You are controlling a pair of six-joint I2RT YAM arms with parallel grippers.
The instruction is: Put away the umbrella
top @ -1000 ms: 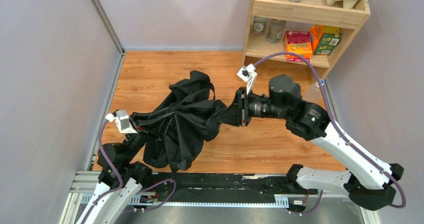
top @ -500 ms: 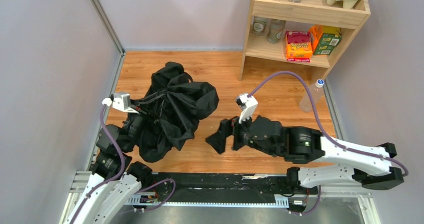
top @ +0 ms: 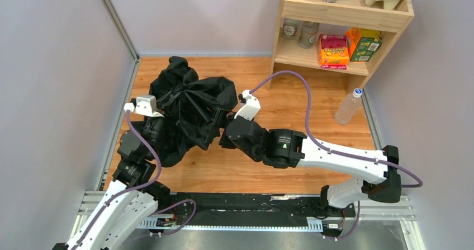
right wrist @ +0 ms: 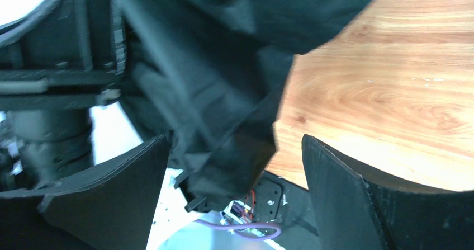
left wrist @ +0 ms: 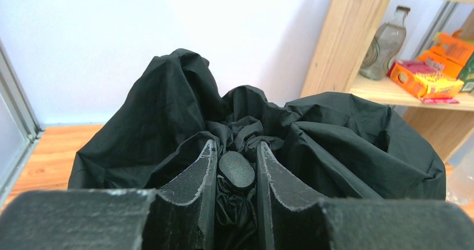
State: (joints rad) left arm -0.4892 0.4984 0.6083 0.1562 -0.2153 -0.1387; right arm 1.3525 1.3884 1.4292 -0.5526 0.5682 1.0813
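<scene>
Grip on one side, open jaws on the other

From where I stood, the black fabric compact umbrella (top: pixel 190 102) hung as a crumpled bundle above the wood-grain tabletop (top: pixel 313 110), to the left of the pale wooden shelf unit (top: pixel 341 18) and well apart from it. The left gripper (left wrist: pixel 236 149) was buried in the side of the bundle farthest from the shelf unit. Its wrist view showed the two fingers (left wrist: pixel 204 166) pinching a small oval black part of the umbrella, with bunched cloth around it. The right gripper (right wrist: pixel 233 144) reached in from the shelf unit's side, jaws spread wide and holding nothing, a fold of the black cloth hanging between them. Whether the cloth touched either finger I could not tell. A clear plastic bottle (top: pixel 347 105) stood just beside the shelf unit's lower right foot, and an orange box (top: pixel 333 50) sat on its lower board.
</scene>
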